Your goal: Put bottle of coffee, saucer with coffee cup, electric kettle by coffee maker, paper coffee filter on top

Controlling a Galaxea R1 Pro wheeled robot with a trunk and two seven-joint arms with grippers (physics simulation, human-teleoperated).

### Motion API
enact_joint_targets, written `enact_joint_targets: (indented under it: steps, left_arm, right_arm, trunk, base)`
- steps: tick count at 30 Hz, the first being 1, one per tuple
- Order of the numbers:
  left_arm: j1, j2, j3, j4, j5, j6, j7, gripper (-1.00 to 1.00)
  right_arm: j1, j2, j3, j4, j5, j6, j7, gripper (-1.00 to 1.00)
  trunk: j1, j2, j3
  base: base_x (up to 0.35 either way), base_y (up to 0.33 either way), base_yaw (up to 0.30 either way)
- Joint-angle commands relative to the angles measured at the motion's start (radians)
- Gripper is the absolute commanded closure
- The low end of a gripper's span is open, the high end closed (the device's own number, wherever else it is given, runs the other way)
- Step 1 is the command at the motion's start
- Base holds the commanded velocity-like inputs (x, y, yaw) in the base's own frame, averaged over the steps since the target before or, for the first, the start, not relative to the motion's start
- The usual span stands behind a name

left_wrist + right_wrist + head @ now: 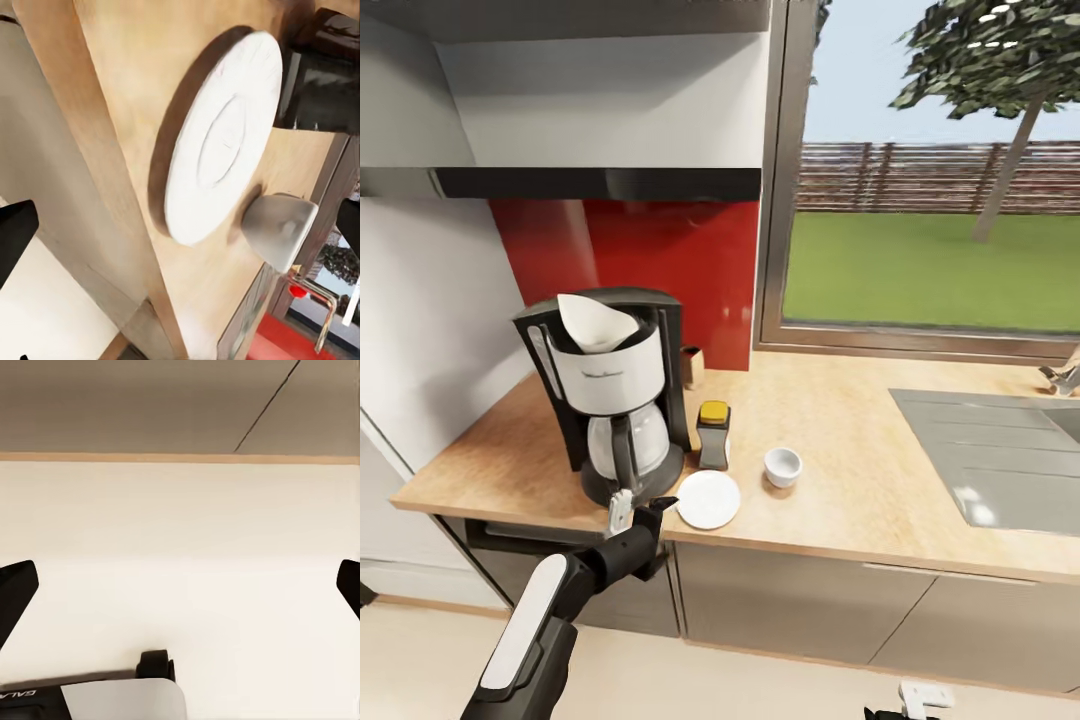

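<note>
The coffee maker (615,400) stands at the left end of the kitchen countertop (840,400), with the paper coffee filter (595,322) resting in its top. To its right stands the bottle of coffee (713,435) (322,75). The saucer (708,498) (225,142) lies bare by the front edge, and the coffee cup (783,466) (281,229) sits on the counter to the saucer's right, apart from it. My left gripper (640,505) (180,229) is open, just left of the saucer at the counter edge. My right gripper (180,589) hangs low and open over the floor. The electric kettle and kitchen shelf are out of view.
A steel sink and drainer (1000,450) with a tap (1060,378) takes up the counter's right part. A small brown box (691,365) sits behind the coffee maker against the red backsplash. A black hood (600,182) hangs overhead, and a window (930,250) lies beyond the counter.
</note>
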Motion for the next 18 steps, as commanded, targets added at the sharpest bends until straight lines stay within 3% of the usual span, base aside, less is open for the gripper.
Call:
enact_joint_targets:
  steps: [1,14,18]
  left_arm:
    - [-0.001,0.000,0.001,-0.001,0.006,0.001,0.007,-1.00]
    - [-0.001,0.000,0.001,-0.001,0.007,0.001,0.007,-1.00]
    - [0.002,0.001,-0.002,-0.001,0.006,0.004,-0.002,-1.00]
  right_arm:
    - [-0.001,0.000,-0.008,0.000,0.006,-0.003,0.005,-1.00]
    - [-0.001,0.000,-0.008,0.000,0.006,-0.003,0.005,-1.00]
    - [-0.001,0.000,-0.008,0.000,0.006,-0.003,0.005,-1.00]
  trunk:
    - [0.000,-0.001,-0.001]
    - [0.000,-0.001,-0.001]
    - [0.000,-0.001,-0.001]
  base:
    - [-0.042,0.220,0.000]
    - [-0.036,0.259,0.000]
    - [-0.057,0.122,0.000]
